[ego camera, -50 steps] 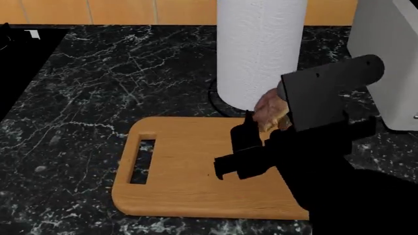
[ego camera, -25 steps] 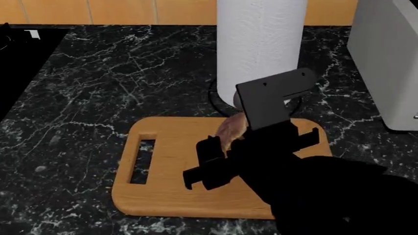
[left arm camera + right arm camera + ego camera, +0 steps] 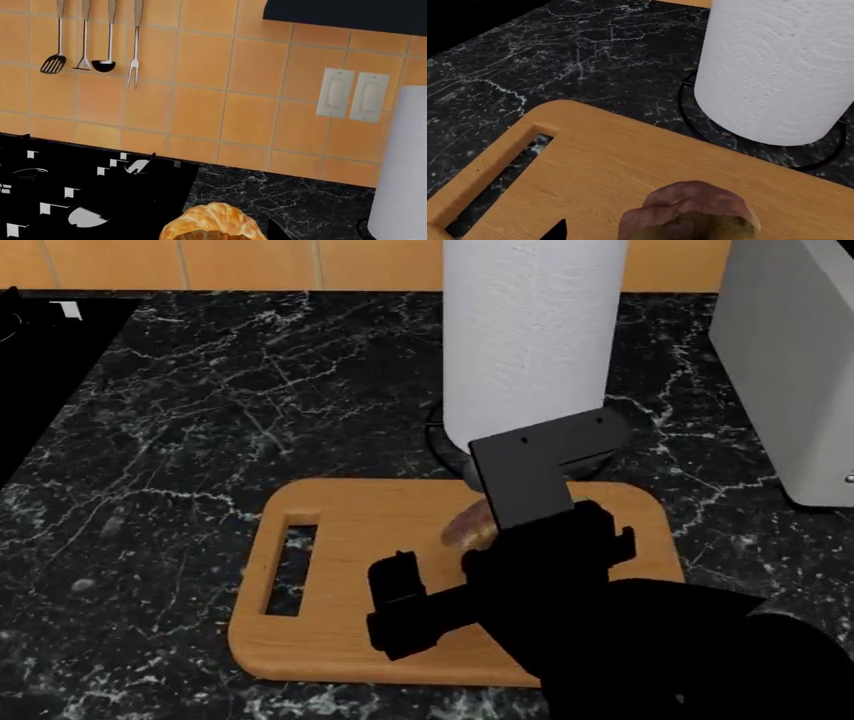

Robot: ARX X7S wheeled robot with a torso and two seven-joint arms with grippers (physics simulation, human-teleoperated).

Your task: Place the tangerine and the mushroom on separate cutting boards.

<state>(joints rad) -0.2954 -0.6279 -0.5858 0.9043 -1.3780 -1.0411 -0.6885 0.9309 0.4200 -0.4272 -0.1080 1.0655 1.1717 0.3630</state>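
The cutting board [image 3: 334, 630] lies flat on the counter [image 3: 200, 420], slot handle [image 3: 291, 570] to the left. The paper towel roll [image 3: 531, 340] stands just behind the board's far edge. The mushroom [image 3: 470, 524] sits over the board's rear half, beside the right hand [image 3: 407, 610]. An appliance [image 3: 794, 360] stands at far right, the stovetop [image 3: 34, 350] at far left.

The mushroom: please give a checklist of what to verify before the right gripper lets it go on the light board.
1. Mushroom is over the light board: ok.
2. Drop area of the board is free: ok, bare wood shows under it in the right wrist view.
3. Mushroom clear of the paper towel roll: ok.
4. Mushroom already touches the board: cannot tell.
5. Right gripper jaws closed on the mushroom: cannot tell.
6. Tangerine kept off this board: ok, it shows only in the left wrist view, near the stove.
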